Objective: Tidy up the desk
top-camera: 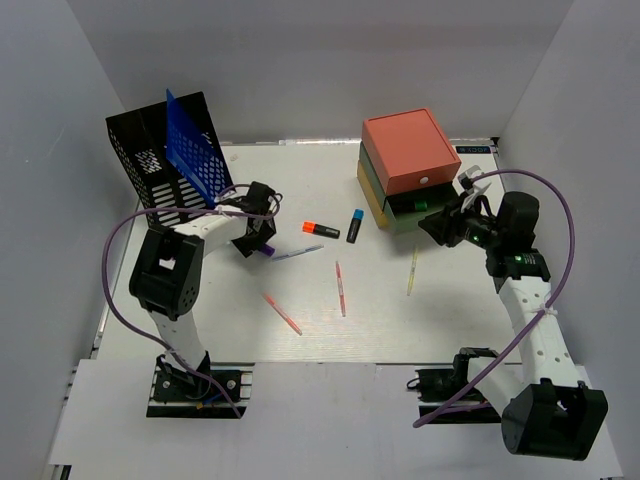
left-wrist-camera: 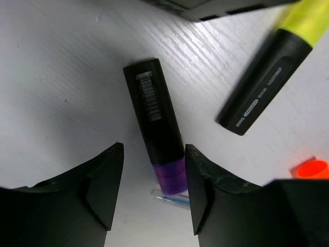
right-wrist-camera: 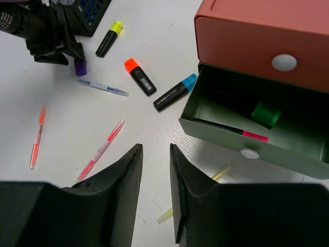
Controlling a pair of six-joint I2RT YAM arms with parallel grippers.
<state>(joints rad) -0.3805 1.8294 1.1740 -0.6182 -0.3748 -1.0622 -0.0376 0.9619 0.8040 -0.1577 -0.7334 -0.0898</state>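
1. The desk [top-camera: 380,320] is matte white.
2. At ten o'clock, a black mesh file rack [top-camera: 135,150] holds a blue perforated sheet [top-camera: 195,150].
3. At one o'clock, the drawer box [top-camera: 405,150] stacks orange over green over yellow.
4. Black-bodied markers: purple-capped highlighter [left-wrist-camera: 157,123] with a white barcode label, yellow-capped highlighter [left-wrist-camera: 267,82], orange-capped highlighter [top-camera: 320,229], blue-capped highlighter [top-camera: 355,225].
5. At seven o'clock, a thin pen [top-camera: 282,313] looks pink, perhaps orange-banded; at three o'clock, a slim pen [top-camera: 412,272] is yellow.

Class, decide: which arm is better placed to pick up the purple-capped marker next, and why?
Left. The left gripper's open jaws straddle the purple-capped marker on the desk; the right gripper hovers far off, by the open green drawer.
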